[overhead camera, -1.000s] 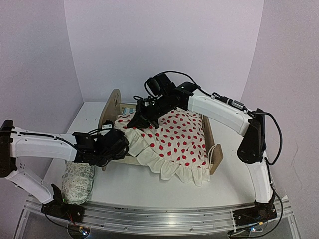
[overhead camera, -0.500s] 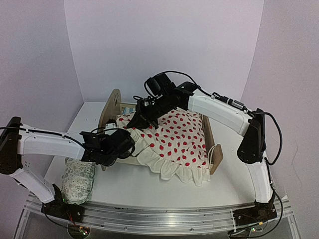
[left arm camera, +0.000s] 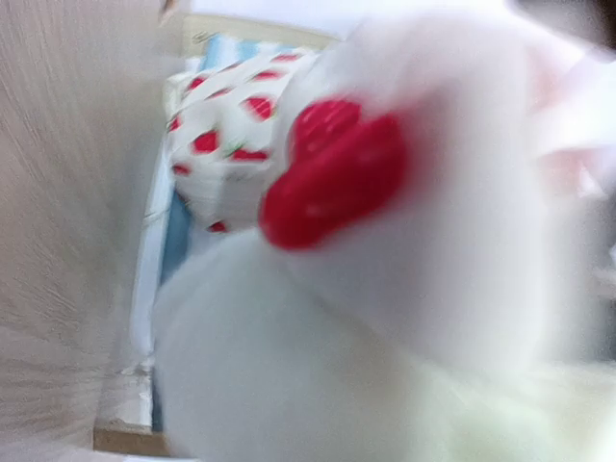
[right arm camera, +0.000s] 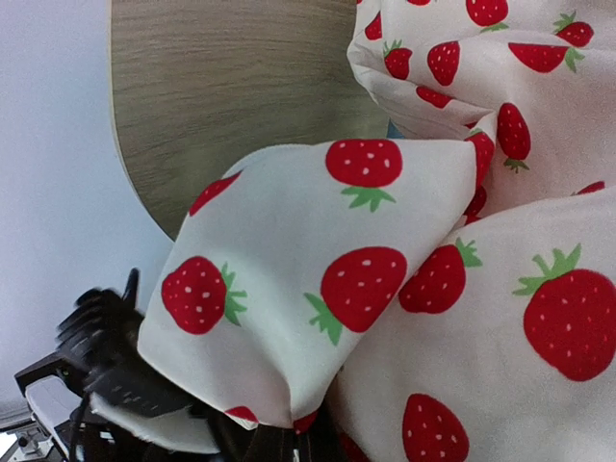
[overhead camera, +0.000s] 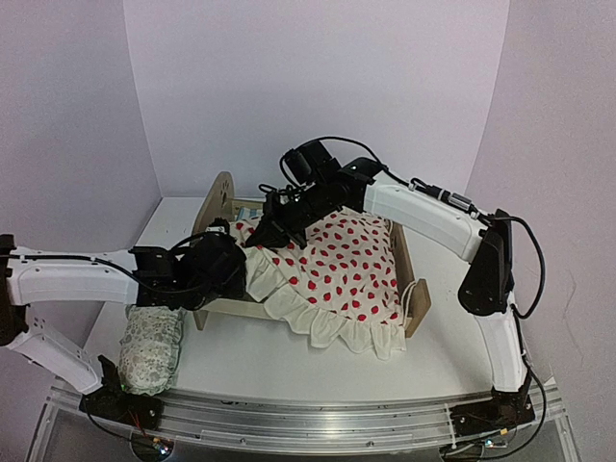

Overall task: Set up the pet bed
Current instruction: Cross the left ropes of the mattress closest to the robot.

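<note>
Find the bed (overhead camera: 236, 308) mid-worktop, headboard (overhead camera: 221, 197) at the far left, footboard (overhead camera: 420, 306) at the near right. Note the blanket (overhead camera: 342, 265) over nearly all of it, with only a strip of striped mattress (left arm camera: 175, 226) showing by the headboard in the left wrist view.

See the right pincer (overhead camera: 272, 231) clamped on the blanket's far corner, just beside the headboard, cloth bunched into closed jaws. Take the left pincer (overhead camera: 234, 272) as closed too, apparently on the ruffled near corner; with cloth pressed against that lens and fingers hidden, treat that grip as a judgement.

Judging the step as spreading the blanket: draw both corners apart and toward the headboard together, low and level, to pull the cloth flat rather than bunch it. Avoid tugging harder on one side, to keep from sliding or tipping the light frame. Set the corners down short of the headboard, leaving a place for the pillow (overhead camera: 151, 348).

Mind the headboard, tight against the right pincer. Expect the ruffle to drag along the near rail and over the footboard end onto the worktop (overhead camera: 289, 371). Watch the pillow near the left front edge, apart from the bed, under the left arm. Count on walls close at left and behind; look for free room in front and right of the footboard.
</note>
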Controlling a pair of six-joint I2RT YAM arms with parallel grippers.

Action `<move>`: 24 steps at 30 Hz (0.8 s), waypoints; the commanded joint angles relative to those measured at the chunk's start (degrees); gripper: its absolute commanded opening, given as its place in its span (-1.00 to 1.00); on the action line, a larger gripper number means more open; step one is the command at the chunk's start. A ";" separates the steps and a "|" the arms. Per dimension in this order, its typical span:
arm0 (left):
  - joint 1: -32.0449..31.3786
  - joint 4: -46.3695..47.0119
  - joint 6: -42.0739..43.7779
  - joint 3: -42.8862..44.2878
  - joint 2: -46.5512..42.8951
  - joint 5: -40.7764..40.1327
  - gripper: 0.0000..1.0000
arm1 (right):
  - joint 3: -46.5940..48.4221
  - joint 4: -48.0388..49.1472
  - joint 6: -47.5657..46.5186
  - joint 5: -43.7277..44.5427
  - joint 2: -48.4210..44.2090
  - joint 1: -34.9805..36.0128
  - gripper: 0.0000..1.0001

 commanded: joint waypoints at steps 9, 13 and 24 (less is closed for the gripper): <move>-0.02 -8.82 -0.95 2.30 -8.66 11.80 -1.00 | 0.57 0.61 -0.42 -0.51 -1.00 -0.62 -1.00; -0.01 -11.68 -2.76 2.35 -9.56 9.81 -1.00 | 1.09 0.67 -0.38 -0.85 -0.47 -0.65 -1.00; 0.03 -11.01 -6.46 2.33 -7.95 7.63 -0.22 | 2.26 0.69 -0.35 -1.43 0.10 -1.19 -1.00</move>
